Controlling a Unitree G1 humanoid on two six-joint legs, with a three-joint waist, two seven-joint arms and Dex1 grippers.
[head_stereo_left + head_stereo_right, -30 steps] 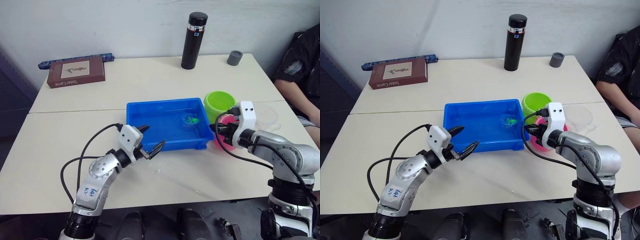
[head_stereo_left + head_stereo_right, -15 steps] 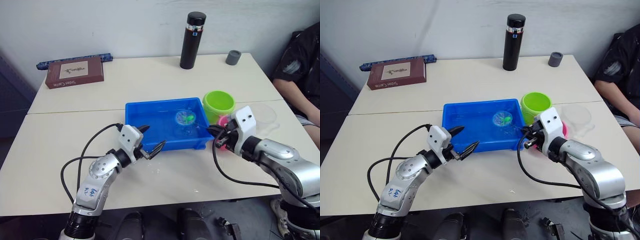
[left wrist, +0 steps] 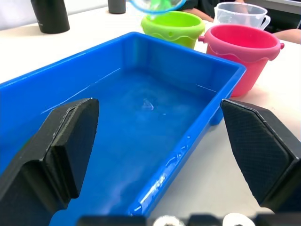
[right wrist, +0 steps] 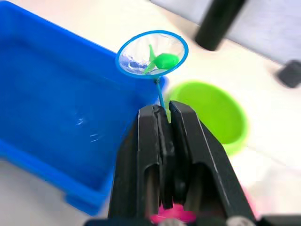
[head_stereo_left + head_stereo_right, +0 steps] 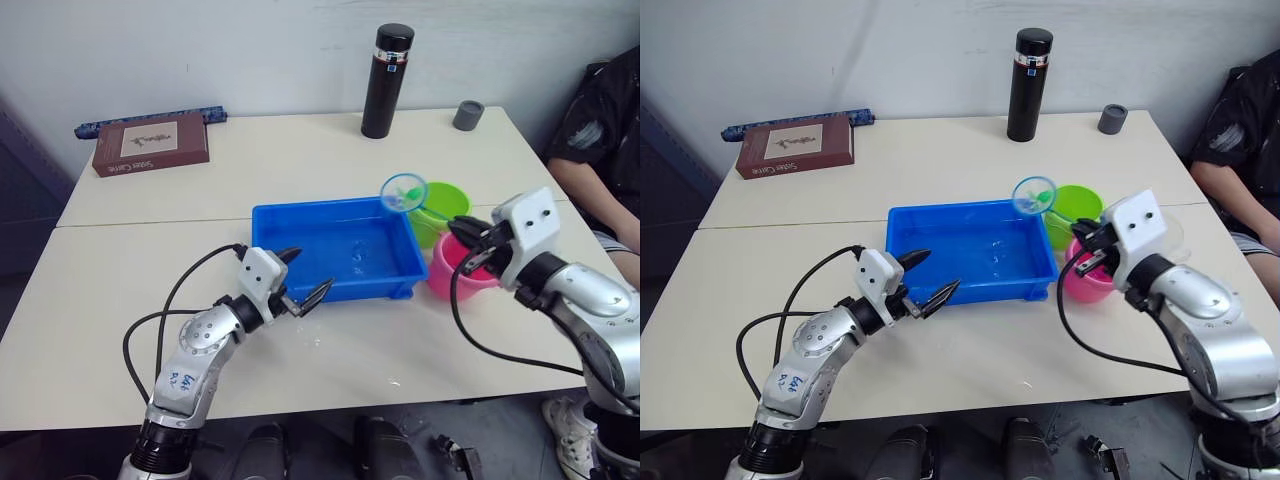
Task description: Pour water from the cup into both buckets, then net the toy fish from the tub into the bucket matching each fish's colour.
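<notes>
With my right gripper [image 4: 164, 113] clamped on the net [image 4: 152, 54], a green fish [image 4: 162, 60] hangs above the tub [image 5: 300, 240] beside the green bucket [image 5: 440, 205], undelivered, while my left gripper [image 5: 303, 282] idles open.

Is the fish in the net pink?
No, the fish lying in the net held by the right gripper is green.

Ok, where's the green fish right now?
The green fish lies in the net held by the right gripper, raised over the tub's far right corner beside the green bucket.
</notes>
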